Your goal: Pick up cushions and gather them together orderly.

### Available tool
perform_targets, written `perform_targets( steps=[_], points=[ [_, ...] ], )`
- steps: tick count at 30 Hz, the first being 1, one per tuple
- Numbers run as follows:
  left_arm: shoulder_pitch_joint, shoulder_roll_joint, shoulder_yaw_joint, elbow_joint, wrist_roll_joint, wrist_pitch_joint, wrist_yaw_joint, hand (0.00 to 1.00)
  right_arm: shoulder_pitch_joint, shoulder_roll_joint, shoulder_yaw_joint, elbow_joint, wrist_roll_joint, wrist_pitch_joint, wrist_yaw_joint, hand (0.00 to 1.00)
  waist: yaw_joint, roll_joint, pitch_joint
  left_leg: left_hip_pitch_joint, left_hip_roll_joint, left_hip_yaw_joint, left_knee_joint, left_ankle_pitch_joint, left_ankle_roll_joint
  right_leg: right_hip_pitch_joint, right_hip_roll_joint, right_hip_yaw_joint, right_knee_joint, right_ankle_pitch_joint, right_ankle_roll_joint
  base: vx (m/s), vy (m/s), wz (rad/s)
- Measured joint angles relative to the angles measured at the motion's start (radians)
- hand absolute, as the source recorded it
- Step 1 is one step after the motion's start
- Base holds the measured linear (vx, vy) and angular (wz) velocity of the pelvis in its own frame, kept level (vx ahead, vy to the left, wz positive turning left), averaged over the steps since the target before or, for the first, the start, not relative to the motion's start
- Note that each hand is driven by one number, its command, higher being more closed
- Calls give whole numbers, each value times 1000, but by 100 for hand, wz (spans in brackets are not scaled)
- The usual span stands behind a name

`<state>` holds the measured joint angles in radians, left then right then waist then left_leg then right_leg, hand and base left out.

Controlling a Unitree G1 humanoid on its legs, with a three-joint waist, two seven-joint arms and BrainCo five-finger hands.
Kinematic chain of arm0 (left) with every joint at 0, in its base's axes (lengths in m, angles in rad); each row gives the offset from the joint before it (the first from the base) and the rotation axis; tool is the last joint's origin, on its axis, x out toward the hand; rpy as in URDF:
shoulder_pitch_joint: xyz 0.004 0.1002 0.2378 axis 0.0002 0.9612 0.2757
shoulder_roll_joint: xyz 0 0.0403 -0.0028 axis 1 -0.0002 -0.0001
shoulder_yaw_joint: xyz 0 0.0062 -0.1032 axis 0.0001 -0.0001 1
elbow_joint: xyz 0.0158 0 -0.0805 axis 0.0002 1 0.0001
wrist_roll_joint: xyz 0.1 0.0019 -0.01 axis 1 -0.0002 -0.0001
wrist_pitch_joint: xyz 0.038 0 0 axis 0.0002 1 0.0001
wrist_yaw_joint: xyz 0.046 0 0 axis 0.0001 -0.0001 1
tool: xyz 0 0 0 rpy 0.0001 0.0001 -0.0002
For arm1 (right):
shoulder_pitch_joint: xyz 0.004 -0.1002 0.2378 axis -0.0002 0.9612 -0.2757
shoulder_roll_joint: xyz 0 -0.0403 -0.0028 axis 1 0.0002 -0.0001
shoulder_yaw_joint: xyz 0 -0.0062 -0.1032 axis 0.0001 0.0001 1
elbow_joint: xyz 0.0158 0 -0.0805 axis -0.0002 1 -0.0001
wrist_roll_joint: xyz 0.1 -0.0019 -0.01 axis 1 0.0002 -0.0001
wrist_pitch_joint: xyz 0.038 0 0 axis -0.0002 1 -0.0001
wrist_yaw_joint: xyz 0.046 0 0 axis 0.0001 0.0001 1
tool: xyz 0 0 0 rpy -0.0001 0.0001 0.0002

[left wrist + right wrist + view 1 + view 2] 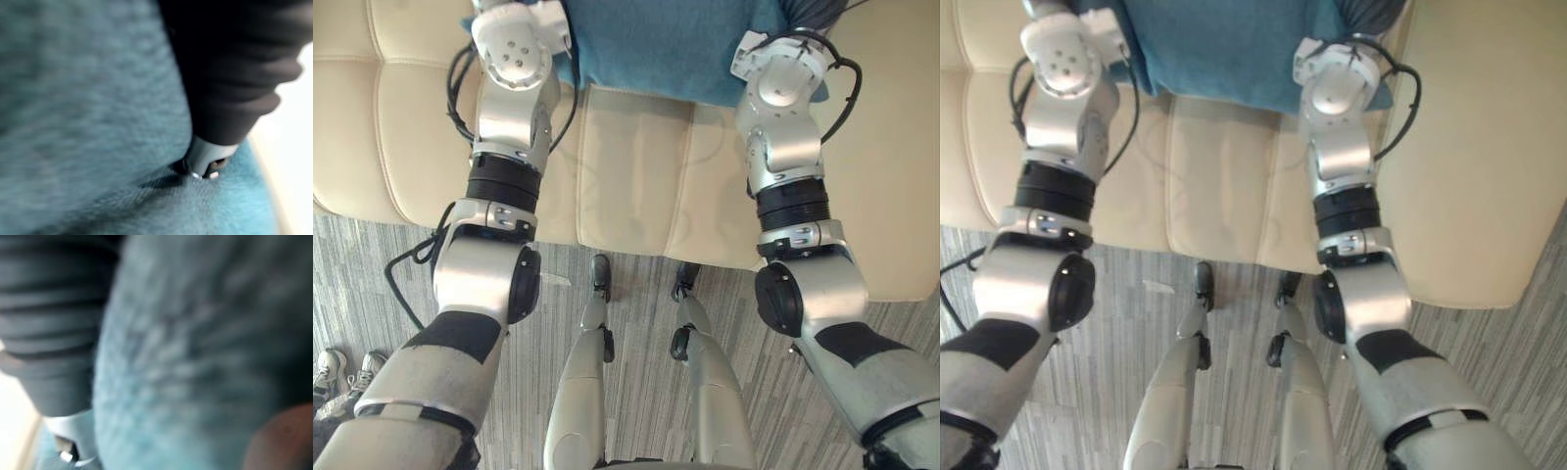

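Observation:
A teal cushion (656, 44) lies on the seat of a cream sofa (626, 166), at the far edge of the eye views. Both my arms reach up to it, one at each side edge. In the left wrist view my left hand (205, 159) presses into the teal cushion (88, 98) from very close. My right hand (73, 440) lies against the teal cushion (195, 357) on the other side. The dark grey fingers of my right hand peek out beside the teal cushion at the right.
The sofa's armrest (1489, 147) rises to my right. Grey striped carpet (372, 284) runs along the sofa's front. A person's shoes (337, 377) stand on the carpet at the lower left.

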<state>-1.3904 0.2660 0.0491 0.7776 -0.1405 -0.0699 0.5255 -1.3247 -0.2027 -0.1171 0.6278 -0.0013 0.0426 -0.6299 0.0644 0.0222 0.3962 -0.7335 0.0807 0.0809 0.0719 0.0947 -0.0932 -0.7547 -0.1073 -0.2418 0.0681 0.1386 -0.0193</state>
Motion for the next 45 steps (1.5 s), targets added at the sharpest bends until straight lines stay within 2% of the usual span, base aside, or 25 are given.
perform_targets(
  steps=[5, 9, 10, 11, 12, 13, 15, 18, 19, 22, 25, 27, 29, 30, 32, 39, 45],
  points=[
    [139, -20, 10, -10, -26, 2, -31, 0, 93, -3, 13, -1, 25, 7, 50, 0, -9, -3, 31, 5, 2, 26, 46, 0, 0, -20, -14, 25, 105, -35, -8, 87, 10, 3],
    [287, -23, -1, -103, -61, 2, -72, 0, 223, -23, 55, -68, 46, 7, 113, 0, -7, -5, 36, -21, 13, 53, 225, -5, -1, -6, -26, 65, 200, -45, -16, 63, -20, 4],
    [345, -13, 1, -154, -71, -7, -91, 0, 278, -25, 73, -124, 49, 6, 133, 0, -5, -12, 42, -61, 24, 71, 274, -53, -3, 18, -22, 89, 211, -46, -17, 9, -40, -27],
    [389, 0, 1, -198, -80, -12, -98, 0, 316, -36, 90, -172, 61, 5, 150, 0, 3, -10, 43, -10, 31, 70, 128, 14, 14, 23, -8, 89, 233, -60, 2, -32, -30, -53],
    [422, 12, 1, -234, -86, -12, -99, 0, 346, -36, 94, -206, 66, 3, 166, 0, 5, -12, 43, 17, 38, 76, 90, 71, 29, 27, 0, 92, 259, -98, 31, -4, 8, -28],
    [454, 21, -5, -286, -100, -12, -106, 0, 400, -56, 87, -269, 70, -6, 182, 0, -12, -12, 43, 37, 22, 66, 61, 66, 28, 31, -17, 91, 279, -129, 39, 42, 17, 1],
    [510, 23, -15, -343, -119, -15, -130, 0, 472, -83, 75, -305, 77, -16, 206, 0, -10, -12, 44, 63, 19, 66, 47, 66, 28, 54, -17, 92, 277, -133, 38, 85, 7, 20],
    [712, 10, -15, -459, -136, -17, -144, 0, 663, -73, 70, -406, 79, -22, 247, 0, -5, -13, 44, 200, 11, 66, 46, 65, 29, 193, -24, 91, 277, -152, 43, 95, -30, 12],
    [794, 10, -8, -515, -137, -38, -157, 0, 744, -71, 70, -463, 79, -40, 265, 0, -2, -15, 42, 254, 10, 65, 46, 65, 30, 248, -26, 89, 278, -161, 43, 106, -53, 10],
    [976, -23, 34, -599, -136, -80, -185, 0, 918, -70, 68, -538, 76, -78, 315, 0, -1, -19, -31, 292, 13, 66, 44, 64, 29, 290, -22, 87, 272, -175, 49, 91, -74, 0],
    [1101, -83, 39, -599, -135, -73, -225, 0, 1024, -34, 59, -537, 40, -78, 365, 0, -3, -21, -35, 359, 18, 70, 28, 64, 29, 357, -14, 86, 243, -176, 50, 24, -65, -14],
    [1201, -144, 27, -581, -122, -67, -267, 0, 1130, 9, 51, -529, 38, -78, 401, 0, -8, -20, -56, 413, 17, 72, 15, 55, 31, 410, -12, 87, 224, -183, 60, 0, -51, -16],
    [1292, -182, 27, -544, -84, -54, -297, 0, 1230, 44, 46, -508, 22, -78, 431, 0, -9, -20, -116, 445, 20, 74, 15, 15, 26, 445, -4, 88, 199, -203, 69, 4, -18, -19],
    [1348, -195, 30, -506, -63, -47, -316, 0, 1284, 64, 42, -464, -2, -79, 448, 0, -9, -21, -169, 465, 23, 74, 15, -30, 16, 471, 3, 88, 176, -227, 64, 28, 6, -23],
    [1396, -214, 46, -406, -46, -38, -349, 0, 1335, 90, 37, -367, -36, -77, 472, 0, -10, -21, -217, 515, 29, 73, 10, -83, -1, 527, 8, 86, 147, -261, 55, -32, 15, -17],
    [1508, -242, 161, -40, 30, -2, -386, 0, 1416, 162, -2, 6, -112, -61, 524, 0, -13, -44, -354, 638, 25, 75, -88, -79, -8, 628, 16, 86, 63, -247, 69, -94, 26, -2],
    [1533, -251, 196, 162, 121, 16, -406, 0, 1428, 167, -116, 272, -114, -38, 533, 0, -14, -37, -386, 718, 4, 78, -175, -64, -11, 692, 17, 112, -8, -217, 83, 10, 43, -6]
  ],
)
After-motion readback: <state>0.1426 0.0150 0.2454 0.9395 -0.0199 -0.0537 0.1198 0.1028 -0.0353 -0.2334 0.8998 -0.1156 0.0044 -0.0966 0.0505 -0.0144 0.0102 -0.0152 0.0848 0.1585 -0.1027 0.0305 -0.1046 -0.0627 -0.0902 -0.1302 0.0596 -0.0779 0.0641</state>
